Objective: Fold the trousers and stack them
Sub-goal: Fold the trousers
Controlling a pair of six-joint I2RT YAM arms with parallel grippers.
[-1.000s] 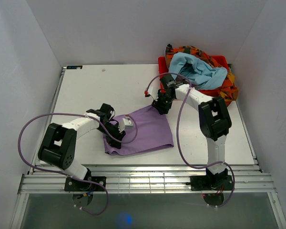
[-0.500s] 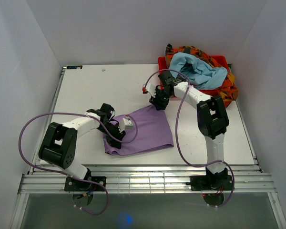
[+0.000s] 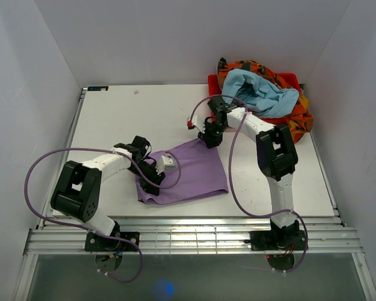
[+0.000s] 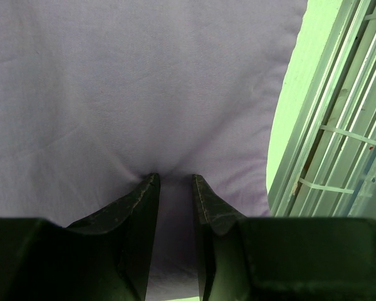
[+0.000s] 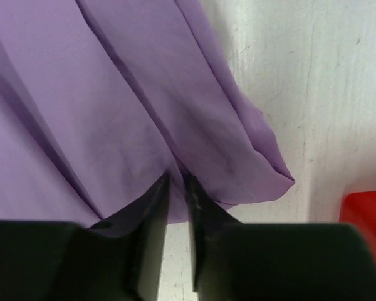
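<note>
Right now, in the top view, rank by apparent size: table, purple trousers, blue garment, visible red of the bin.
1. table
2. purple trousers
3. blue garment, somewhat smaller
4. red bin, mostly covered

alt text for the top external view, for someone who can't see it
Folded lilac cloth trousers lie on a white table. The left gripper rests part open on their left side, and the right gripper sits at their far right corner. A red plastic bin heaped with clothes stands at the far right.
</note>
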